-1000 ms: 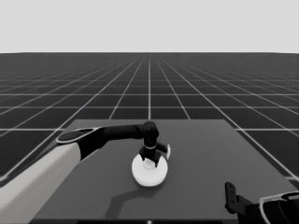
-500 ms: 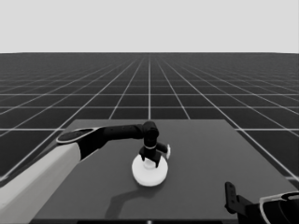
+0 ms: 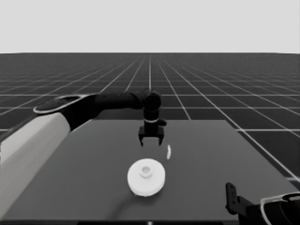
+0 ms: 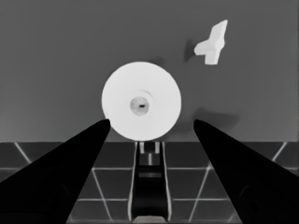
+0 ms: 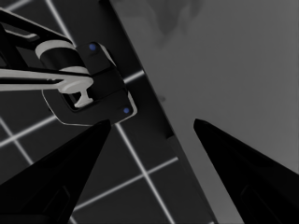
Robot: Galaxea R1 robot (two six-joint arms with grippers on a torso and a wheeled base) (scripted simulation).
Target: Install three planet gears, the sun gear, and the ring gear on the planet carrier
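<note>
Looking across the dark bench (image 3: 93, 187), you see your left arm (image 3: 42, 136) reaching in from the left side, its pale grey part filling the lower corner. Next in size is the larger round part (image 3: 146, 177), lying flat near the bench's front middle with its raised hub and centre hole up (whatever sits beneath it is hidden from you). Your left gripper (image 3: 151, 142) hangs above the bench just behind that disc, clear of it, fingers spread apart and pinching nothing; its wrist view shows the disc (image 4: 141, 101) between and beyond the two wedges. Your right gripper (image 3: 233, 200) waits at the lower right corner, fingers spread over the bench's corner. Smallest, a thin white piece (image 3: 168, 151) stands just beside the left gripper, apart from the disc.
</note>
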